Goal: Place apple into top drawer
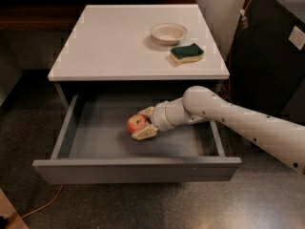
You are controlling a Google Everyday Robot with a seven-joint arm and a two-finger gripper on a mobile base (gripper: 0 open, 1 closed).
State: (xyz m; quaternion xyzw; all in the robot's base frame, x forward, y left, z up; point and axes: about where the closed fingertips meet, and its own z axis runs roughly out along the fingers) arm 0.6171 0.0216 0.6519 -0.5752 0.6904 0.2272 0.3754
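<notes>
The top drawer (138, 168) is pulled fully open under the white cabinet top, showing its shallow grey interior. The small red apple (136, 123) with a yellowish patch sits low inside the drawer, near its middle. My gripper (143, 123) reaches in from the right on a white arm, and its beige fingers (144, 132) are closed around the apple, one behind it and one in front. I cannot tell if the apple touches the drawer floor.
A beige bowl (168, 32) and a green-and-yellow sponge (187, 53) lie on the white cabinet top (109, 42) at the back right. A dark cabinet (267, 56) stands to the right. An orange cable (43, 204) runs on the floor at the left front.
</notes>
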